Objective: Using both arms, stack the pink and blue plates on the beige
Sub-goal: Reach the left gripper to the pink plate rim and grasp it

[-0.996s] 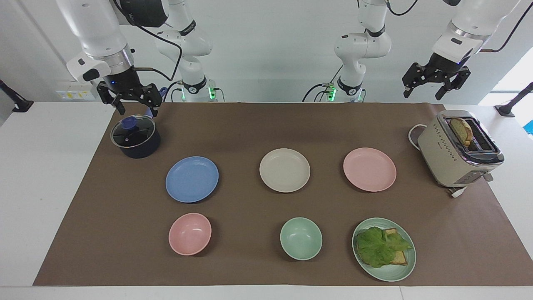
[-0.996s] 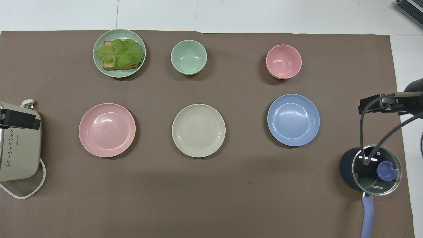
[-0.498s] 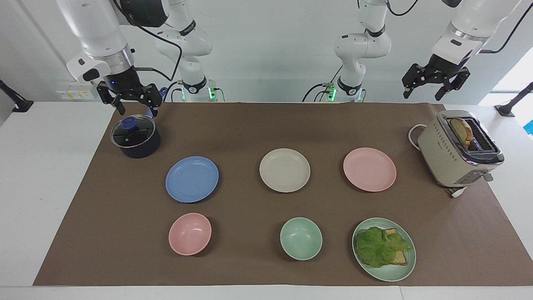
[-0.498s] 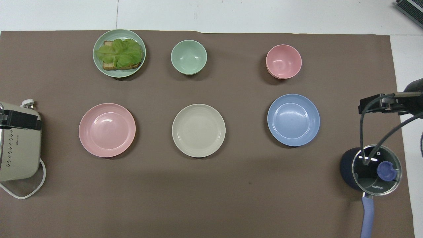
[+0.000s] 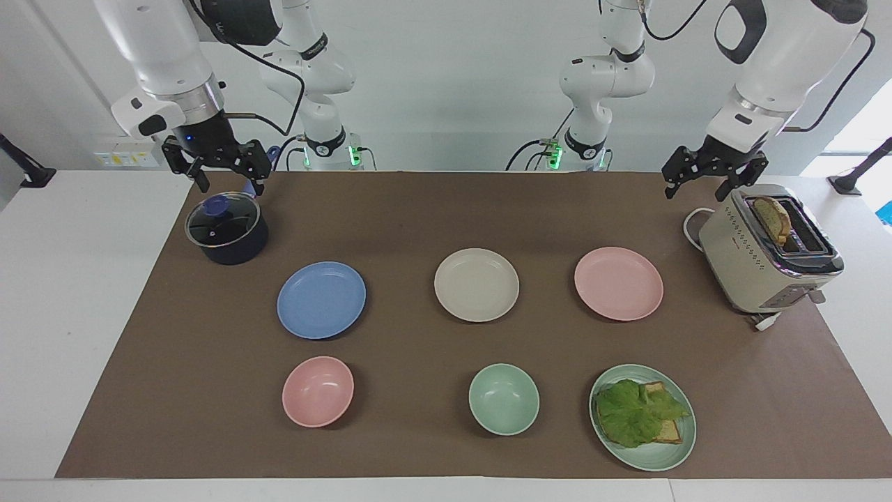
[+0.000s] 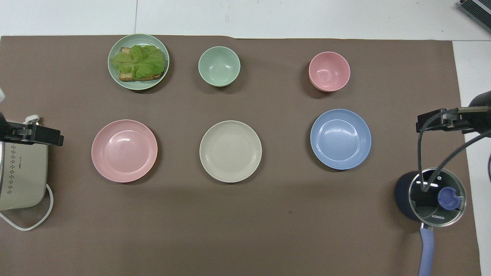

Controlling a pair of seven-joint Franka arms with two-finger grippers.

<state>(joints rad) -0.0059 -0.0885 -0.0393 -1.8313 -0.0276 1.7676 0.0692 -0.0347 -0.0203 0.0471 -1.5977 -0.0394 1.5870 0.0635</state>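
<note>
High over the mat, farther from the robots than the lidded pot (image 5: pixel 227 231) near the bench corner at the right arm's end, the right claw (image 5: pixel 223 183) hangs with its fingers apart and nothing between them. At the other end the left claw (image 5: pixel 708 183) hangs high near the toaster (image 5: pixel 763 254), over the brown mat, fingers likewise apart and empty; in the overhead view only a black part of it shows at the picture's edge, above the toaster.

Three plates lie in a row across the middle of the mat, well apart from one another. The blue plate (image 5: pixel 321 300) lies toward the right arm's end, just farther from the robots than the pot. The beige plate (image 5: pixel 477 284) lies in the middle. The pink plate (image 5: pixel 618 283) lies toward the left arm's end, near the toaster. All three are bare and flat on the mat; nothing is stacked.

Along the mat's edge farthest from the robots stands a second row: a pink bowl (image 5: pixel 318 390), a green bowl (image 5: pixel 503 399), and a green plate (image 5: pixel 665 450) carrying toast (image 5: pixel 670 434) topped with lettuce (image 5: pixel 634 411). A slice of bread (image 5: pixel 773 217) stands in the toaster's slot, and its white cord (image 6: pixel 34 220) loops on the mat beside it.
</note>
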